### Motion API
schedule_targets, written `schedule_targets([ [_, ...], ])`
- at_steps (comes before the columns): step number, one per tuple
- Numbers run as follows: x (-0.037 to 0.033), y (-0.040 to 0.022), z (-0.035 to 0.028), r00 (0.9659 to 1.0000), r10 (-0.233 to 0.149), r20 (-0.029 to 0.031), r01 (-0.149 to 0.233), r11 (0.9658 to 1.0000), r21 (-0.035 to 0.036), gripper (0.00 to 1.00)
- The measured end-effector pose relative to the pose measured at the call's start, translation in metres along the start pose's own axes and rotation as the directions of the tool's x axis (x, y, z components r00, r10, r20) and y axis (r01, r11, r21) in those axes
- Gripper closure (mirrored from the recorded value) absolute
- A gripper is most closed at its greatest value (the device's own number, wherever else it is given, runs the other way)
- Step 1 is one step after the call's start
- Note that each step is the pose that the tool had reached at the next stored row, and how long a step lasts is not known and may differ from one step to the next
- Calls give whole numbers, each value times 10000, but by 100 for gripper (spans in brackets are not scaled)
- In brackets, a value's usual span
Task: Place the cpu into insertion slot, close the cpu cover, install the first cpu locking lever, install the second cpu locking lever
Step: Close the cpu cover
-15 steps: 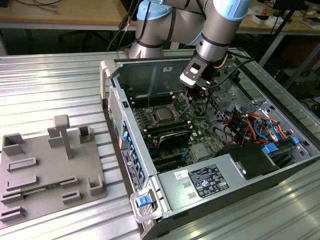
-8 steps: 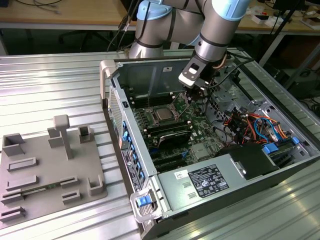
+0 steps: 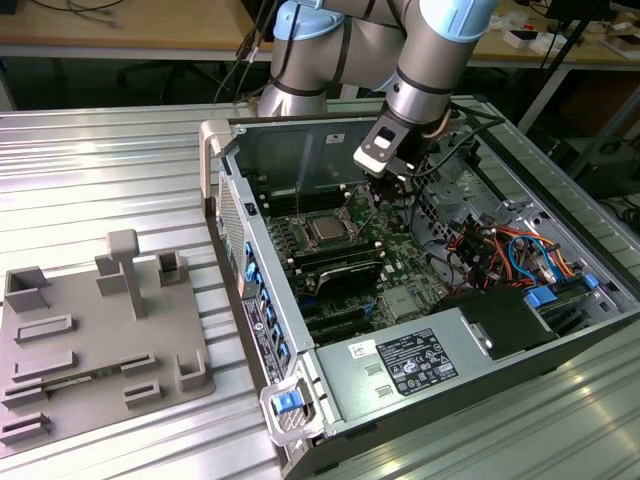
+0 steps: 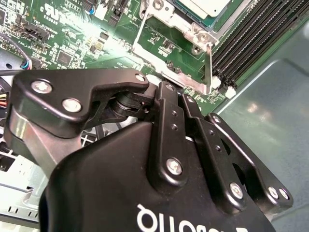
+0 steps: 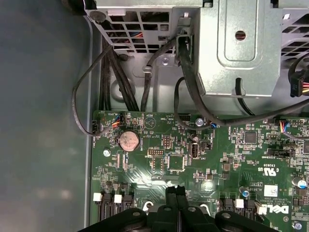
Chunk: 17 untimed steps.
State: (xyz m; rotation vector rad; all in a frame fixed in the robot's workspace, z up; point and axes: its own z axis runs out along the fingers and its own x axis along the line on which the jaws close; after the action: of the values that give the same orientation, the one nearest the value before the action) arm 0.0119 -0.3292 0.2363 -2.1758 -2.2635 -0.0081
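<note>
Noted cpu (image 3: 327, 230) seated in socket, centre frame. Hovering upper right: gripper (image 5: 176, 191), tips pressed together, empty. Probably lever step; calls for catching upright lever (image 4: 210, 60).

We see bright, even overhead light in the exterior view: a soft sheen on the ribbed desk (image 3: 110, 150), the cpu (image 3: 326, 230) gleaming pale. In the second wrist view glare whitens the motherboard (image 4: 116, 46) — in the first, the case wall (image 5: 43, 121) lies dim.
</note>
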Motion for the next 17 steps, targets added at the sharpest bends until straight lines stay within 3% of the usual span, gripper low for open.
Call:
schedule_targets([
  [17,7,-174,13,10000,-1,0,1,10000,0,89],
])
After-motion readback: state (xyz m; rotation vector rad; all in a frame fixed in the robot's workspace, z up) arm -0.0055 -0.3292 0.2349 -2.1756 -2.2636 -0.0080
